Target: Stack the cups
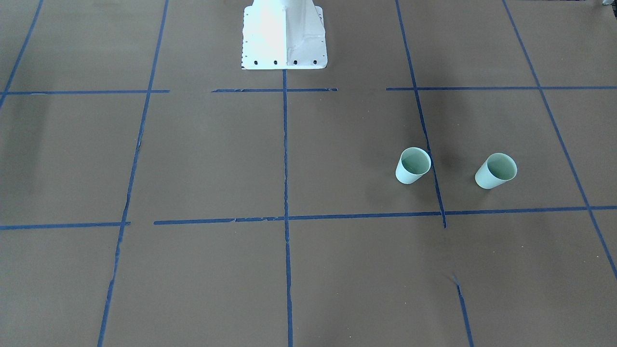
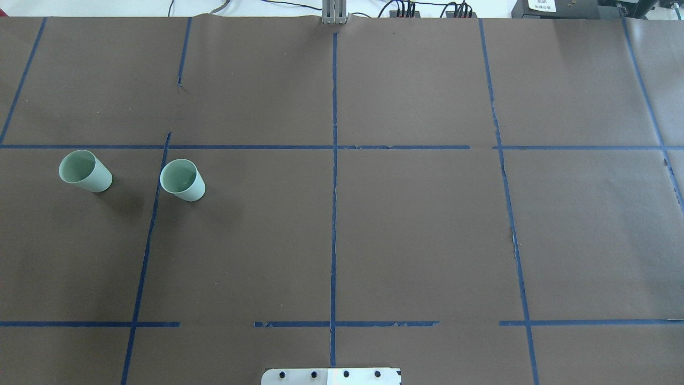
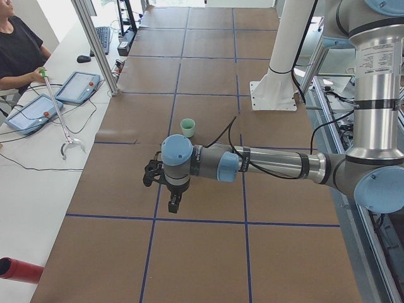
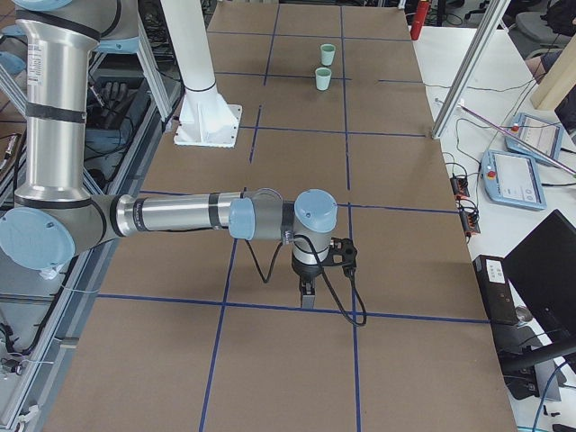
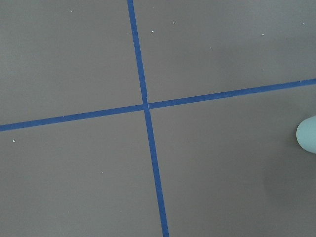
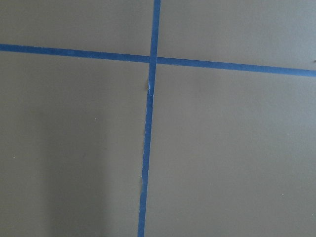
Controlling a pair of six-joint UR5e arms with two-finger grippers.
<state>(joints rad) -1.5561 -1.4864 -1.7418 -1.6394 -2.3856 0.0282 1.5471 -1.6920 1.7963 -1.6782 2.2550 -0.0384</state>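
Note:
Two pale mint-green cups stand upright and apart on the brown table, on the robot's left side. One cup (image 1: pixel 413 166) (image 2: pixel 183 180) (image 4: pixel 322 79) is nearer the middle. The other cup (image 1: pixel 495 171) (image 2: pixel 85 171) (image 4: pixel 328 54) is further out. In the exterior left view only one cup (image 3: pixel 187 127) shows, just beyond the left arm's wrist. A cup's edge (image 5: pixel 308 136) shows at the right border of the left wrist view. The left gripper (image 3: pixel 173 203) and the right gripper (image 4: pixel 307 294) hang above the table and point down. Each shows only in a side view, so I cannot tell whether it is open or shut.
Blue tape lines divide the table into squares. The robot's white base (image 1: pixel 284 36) (image 2: pixel 331 376) stands at the robot's edge of the table. An operator (image 3: pixel 16 50) sits at a side bench with tablets (image 3: pixel 77 86). A metal post (image 3: pixel 95 44) stands at the table's far edge.

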